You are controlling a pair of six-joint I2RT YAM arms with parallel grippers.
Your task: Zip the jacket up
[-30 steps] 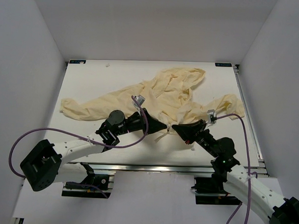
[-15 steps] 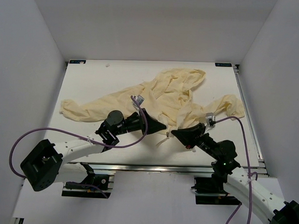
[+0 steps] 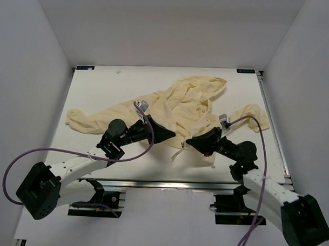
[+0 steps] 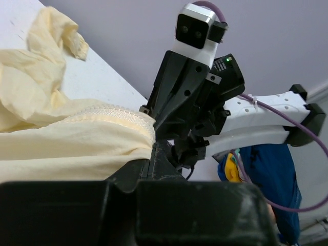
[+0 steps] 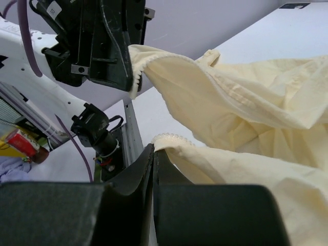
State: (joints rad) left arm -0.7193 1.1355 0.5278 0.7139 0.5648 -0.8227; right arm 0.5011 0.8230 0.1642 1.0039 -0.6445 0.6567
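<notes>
The cream jacket (image 3: 181, 104) lies spread on the white table (image 3: 101, 88), hood toward the back, sleeves out to left and right. My left gripper (image 3: 177, 137) is shut on the jacket's front zipper edge, seen as toothed cream trim in the left wrist view (image 4: 123, 119). My right gripper (image 3: 189, 140) is shut on the opposite zipper edge (image 5: 171, 141). The two gripper tips face each other close together at the jacket's lower front, holding the fabric lifted off the table. The other arm's gripper shows in each wrist view.
The table's front rail (image 3: 168, 182) runs just below the grippers. White walls enclose the table at left, back and right. A small white scrap (image 3: 118, 71) lies at the back left. Purple cables loop from both arms.
The left gripper has moved slightly back and left with the jacket edges pinched. The lower front of the jacket looks much as before.
</notes>
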